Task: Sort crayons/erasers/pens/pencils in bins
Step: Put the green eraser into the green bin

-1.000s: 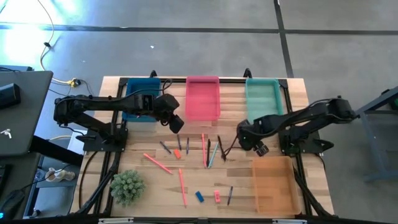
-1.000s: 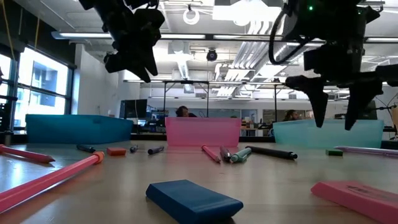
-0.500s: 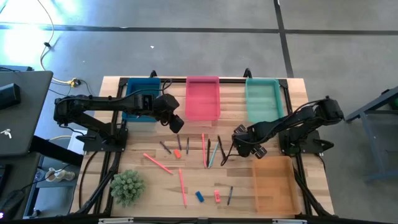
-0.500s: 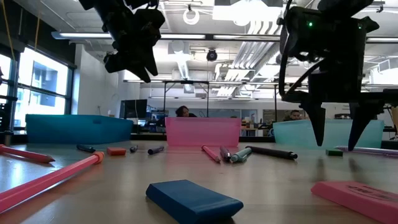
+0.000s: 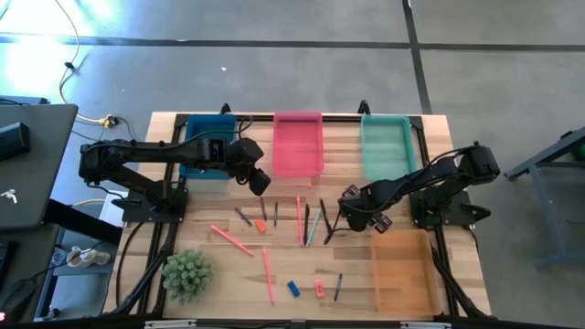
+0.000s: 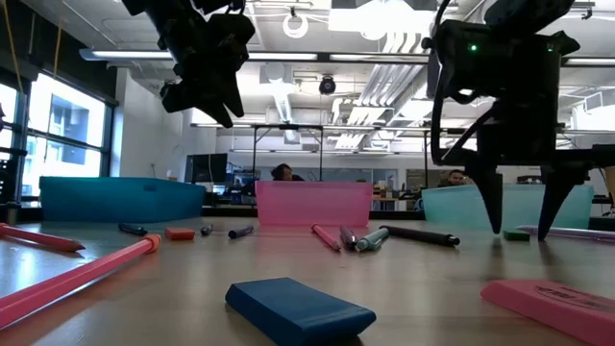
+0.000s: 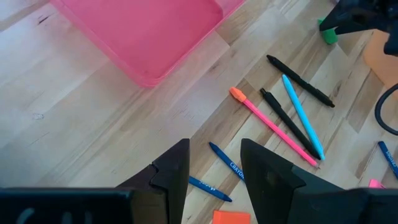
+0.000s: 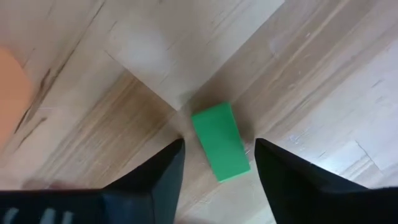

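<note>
I have the right pincer [image 8: 217, 165] low over the bench [image 5: 402, 196], jaws apart and straddling the green eraser [image 8: 220, 141], which lies flat on the wood just beside the near corner of the orange bin [image 5: 402, 271], on the side toward the pens. Nothing is held yet; the block sits between the fingers with a gap on each side.

I judge it a light, stubby, slightly rubbery block, firm enough to squeeze and unlikely to slip. Its long axis runs roughly along the gap, so I want the fingers closing across its narrow width, on the two long flat faces near the middle, not on a corner, where it could twist out.

The left pincer [image 7: 214, 168] hangs part-open and empty near the pink bin [image 5: 298, 143], well away from that eraser.
</note>
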### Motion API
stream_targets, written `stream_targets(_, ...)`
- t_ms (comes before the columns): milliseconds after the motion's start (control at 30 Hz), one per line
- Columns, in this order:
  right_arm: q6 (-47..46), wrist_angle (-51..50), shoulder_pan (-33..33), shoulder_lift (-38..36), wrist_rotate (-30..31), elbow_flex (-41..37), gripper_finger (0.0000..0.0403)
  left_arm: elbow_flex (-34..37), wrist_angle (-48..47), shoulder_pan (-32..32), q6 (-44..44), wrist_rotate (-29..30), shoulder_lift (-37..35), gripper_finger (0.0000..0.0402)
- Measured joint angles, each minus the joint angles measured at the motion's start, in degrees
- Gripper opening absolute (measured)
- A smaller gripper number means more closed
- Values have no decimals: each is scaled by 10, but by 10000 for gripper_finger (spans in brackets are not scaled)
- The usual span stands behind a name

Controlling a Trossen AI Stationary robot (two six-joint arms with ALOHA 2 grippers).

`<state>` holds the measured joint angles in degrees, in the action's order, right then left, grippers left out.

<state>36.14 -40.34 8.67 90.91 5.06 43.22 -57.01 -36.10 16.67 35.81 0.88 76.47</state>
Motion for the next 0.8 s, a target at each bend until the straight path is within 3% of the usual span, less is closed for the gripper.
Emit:
stream_targets(333, 1, -6, 0, 1, -23, -1, 88, 0, 0, 0, -4, 0, 0, 131)
stream_targets(800, -80, -9, -1, -30, -27, -5, 76, 0, -10, 4, -19, -1, -21, 131)
